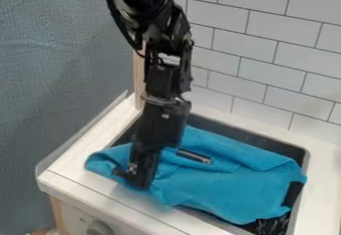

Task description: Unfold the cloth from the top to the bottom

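From where I sit, the blue cloth (220,184) lies bunched over the black sink (266,147), covering most of its opening. Its long axis runs from the left of my view to the right, with a slight slant toward me at the right end. The left end is narrow and rounded, points left, and laps past the sink onto the white tabletop (73,172). The right end is much broader, its far corner at the sink's right side and its near corner pointing toward me. At least 1 soft fold runs lengthwise across the far half, and the cloth looks rumpled near the middle. My arm (163,87) comes in from the top edge and hangs down nearly upright, leaning a little to the left as it goes down. The hand (140,175) is at the left part of the cloth, its lower end close to the cloth's near edge; it is nearly shut, but I cannot tell whether it has cloth in its grasp. Behind the sink stands a wall of white tiles (273,64). On the left there is a grey-blue panel (53,69), with 1 wooden post (138,77) beside the arm. 1 round knob (100,227) sits on the front below the tabletop.
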Available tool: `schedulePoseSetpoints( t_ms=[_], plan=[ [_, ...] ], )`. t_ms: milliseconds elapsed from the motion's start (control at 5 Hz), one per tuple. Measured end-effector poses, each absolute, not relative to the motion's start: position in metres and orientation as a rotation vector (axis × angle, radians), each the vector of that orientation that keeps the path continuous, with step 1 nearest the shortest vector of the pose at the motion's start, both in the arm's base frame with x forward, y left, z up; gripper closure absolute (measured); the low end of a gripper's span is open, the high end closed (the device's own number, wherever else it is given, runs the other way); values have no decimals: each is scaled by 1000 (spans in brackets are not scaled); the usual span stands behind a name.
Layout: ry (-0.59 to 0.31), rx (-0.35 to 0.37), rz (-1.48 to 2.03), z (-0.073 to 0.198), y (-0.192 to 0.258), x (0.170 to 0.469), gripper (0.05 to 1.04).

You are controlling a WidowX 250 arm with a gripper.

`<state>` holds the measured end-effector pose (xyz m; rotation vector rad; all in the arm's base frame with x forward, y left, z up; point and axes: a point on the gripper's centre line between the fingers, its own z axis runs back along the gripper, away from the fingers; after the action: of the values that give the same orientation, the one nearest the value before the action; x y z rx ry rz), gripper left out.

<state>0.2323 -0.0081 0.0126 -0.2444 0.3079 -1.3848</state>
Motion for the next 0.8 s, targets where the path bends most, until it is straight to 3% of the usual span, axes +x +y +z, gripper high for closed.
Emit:
schedulePoseSetpoints(
  t_ms=[400, 600, 800],
  plan=[
    [320, -241, -1366, 13, -9, 231, 262],
    [317, -244, -1360, 13, -10, 231, 62],
    [312, -251, -1356, 14, -12, 232, 76]
  ],
)
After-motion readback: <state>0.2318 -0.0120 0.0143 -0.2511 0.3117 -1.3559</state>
